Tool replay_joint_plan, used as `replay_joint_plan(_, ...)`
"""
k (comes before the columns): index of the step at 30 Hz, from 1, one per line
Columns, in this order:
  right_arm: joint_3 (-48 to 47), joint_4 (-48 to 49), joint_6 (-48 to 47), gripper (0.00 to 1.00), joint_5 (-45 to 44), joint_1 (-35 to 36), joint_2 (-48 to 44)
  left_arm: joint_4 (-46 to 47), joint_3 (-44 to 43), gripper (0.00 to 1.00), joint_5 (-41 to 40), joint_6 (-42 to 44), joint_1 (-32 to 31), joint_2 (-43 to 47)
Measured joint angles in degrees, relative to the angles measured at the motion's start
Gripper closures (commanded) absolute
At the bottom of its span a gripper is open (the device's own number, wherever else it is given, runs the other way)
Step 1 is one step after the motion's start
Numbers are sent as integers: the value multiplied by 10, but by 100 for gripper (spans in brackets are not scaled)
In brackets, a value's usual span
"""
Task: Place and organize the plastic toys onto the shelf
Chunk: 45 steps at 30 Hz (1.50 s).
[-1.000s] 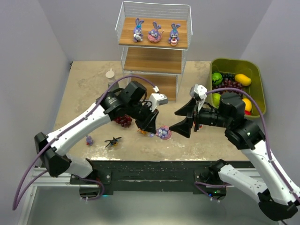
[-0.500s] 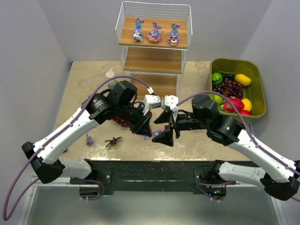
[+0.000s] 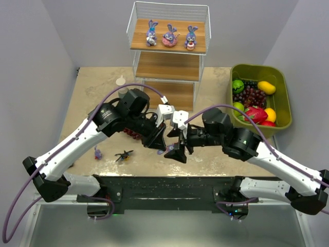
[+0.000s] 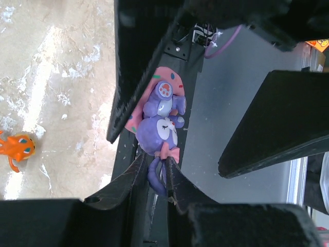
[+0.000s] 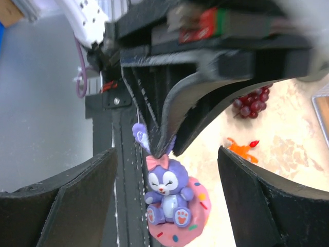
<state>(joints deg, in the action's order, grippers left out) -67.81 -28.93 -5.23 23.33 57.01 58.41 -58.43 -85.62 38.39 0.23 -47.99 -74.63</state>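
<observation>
Pinching 1 ear of the bunny (image 5: 165,193), our left gripper (image 4: 154,159) holds it between the right gripper's (image 5: 167,152) 2 spread fingers (image 5: 77,200); we risk a drop if the thin ear slips.

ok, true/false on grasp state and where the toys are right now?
1. The left gripper is pinched on an ear of the pink-ring bunny. True.
2. The right gripper is shut on that same toy. False: its jaws stand wide open, one on each side of it, not touching.
3. The three bunnies stand in a row on the top board of the shelf. True.
4. The black bug is on the shelf. False: it lies on the table, near the front edge.
</observation>
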Motion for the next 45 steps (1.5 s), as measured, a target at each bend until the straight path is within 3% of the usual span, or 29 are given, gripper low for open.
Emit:
replay_joint_plan(22,12,-59,-26,23,-180,91,16,-6,0,100,1,0,0,4)
replay_joint_plan(29,40,-45,-31,30,-239,121,16,-9,1,100,-1,0,0,4)
replay_joint_plan(35,49,-28,-33,48,-263,127,16,-12,3,100,-3,0,0,3)
replay_joint_plan(38,53,-27,-32,63,-269,127,16,-10,9,100,-5,0,0,3)
replay_joint_plan(42,54,-28,-32,93,-269,128,17,-9,12,99,-5,0,0,2)
replay_joint_plan(45,55,-28,-31,100,-270,128,17,-9,12,92,-7,0,0,1)
